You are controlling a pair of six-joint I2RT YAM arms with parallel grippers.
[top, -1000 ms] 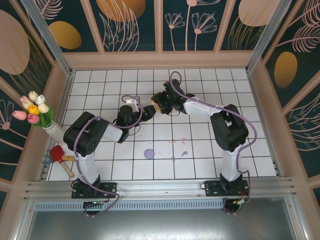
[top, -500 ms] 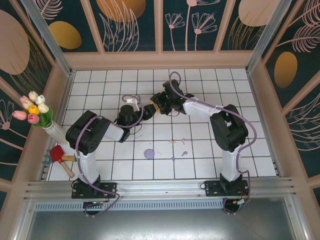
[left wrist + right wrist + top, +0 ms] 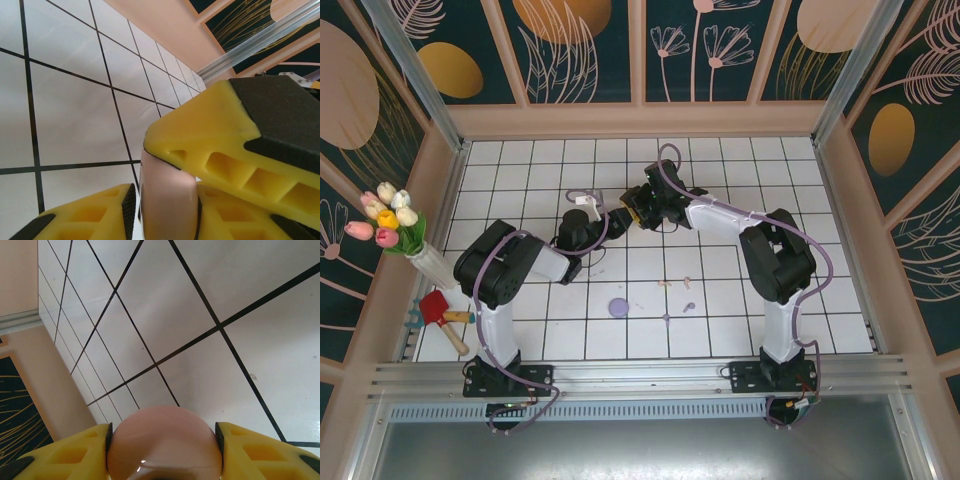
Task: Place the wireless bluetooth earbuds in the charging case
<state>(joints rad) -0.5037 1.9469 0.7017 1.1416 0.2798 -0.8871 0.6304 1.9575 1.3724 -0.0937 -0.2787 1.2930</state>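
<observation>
Right wrist view: my right gripper [image 3: 162, 434] has both yellow fingers pressed on the rounded pale pink charging case [image 3: 165, 452]. Left wrist view: left gripper [image 3: 167, 200] pinches the same case from the other side. Cannot tell whether its lid is open.

Top view: both grippers meet mid-table. The wireless bluetooth earbuds lie loose on the tiles, well apart from the case, toward my bases: pink pair [image 3: 665, 283], purple pair [image 3: 688, 307]. Too small to read their long axes. Purple disc [image 3: 618, 307] lies beside them.

Judgement: right arm is nearer; left should keep the case.
</observation>
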